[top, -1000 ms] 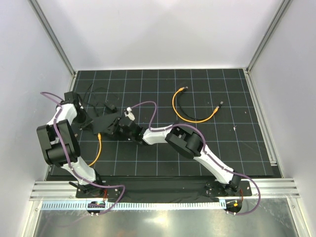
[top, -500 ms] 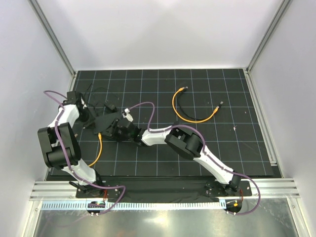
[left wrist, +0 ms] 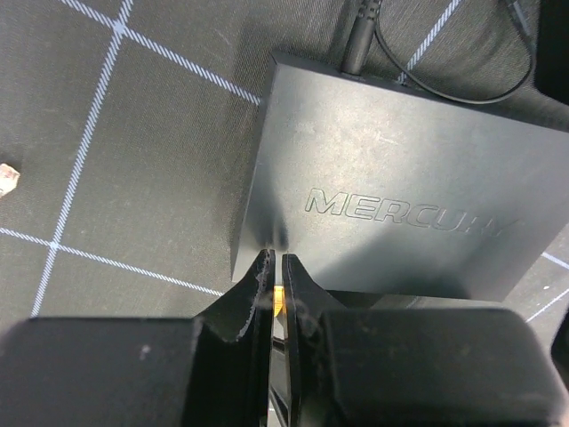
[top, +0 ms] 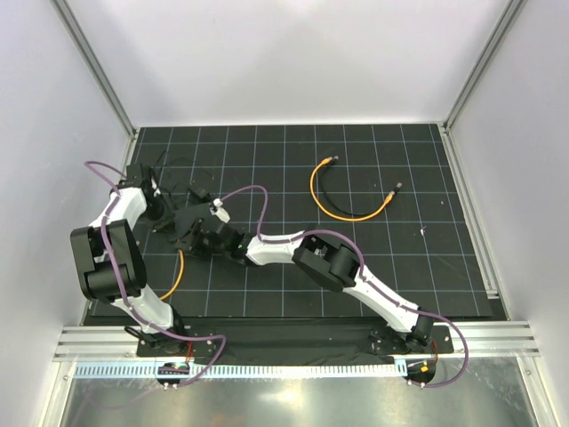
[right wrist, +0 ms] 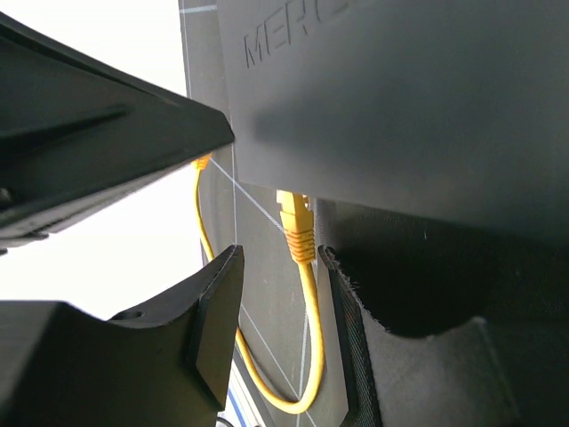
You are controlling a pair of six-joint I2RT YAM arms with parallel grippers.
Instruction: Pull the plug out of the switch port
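Note:
The switch (left wrist: 400, 196) is a flat matte-black box marked MERCURY, lying at the mat's left (top: 187, 219). A yellow plug (right wrist: 296, 222) sits in a port on its edge, and its yellow cable (top: 175, 271) curves away toward the near edge. My right gripper (right wrist: 278, 258) is open, its fingers on either side of the plug, which is close to the right finger (right wrist: 342, 320). My left gripper (left wrist: 274, 262) is shut, its tips over the switch's near edge close to a corner. A sliver of yellow shows behind the tips. In the top view both grippers (top: 167, 213) (top: 197, 238) crowd the switch.
A black power lead (left wrist: 356, 44) with a thin black wire plugs into the switch's far edge. A small black adapter (top: 200, 191) lies just behind. A loose yellow cable (top: 342, 203) lies at mid-right of the gridded mat. Walls enclose the mat.
My right arm has reached further left, bringing its gripper up to the switch's port edge. My left gripper has shifted slightly back and right. The switch has slid a little right.

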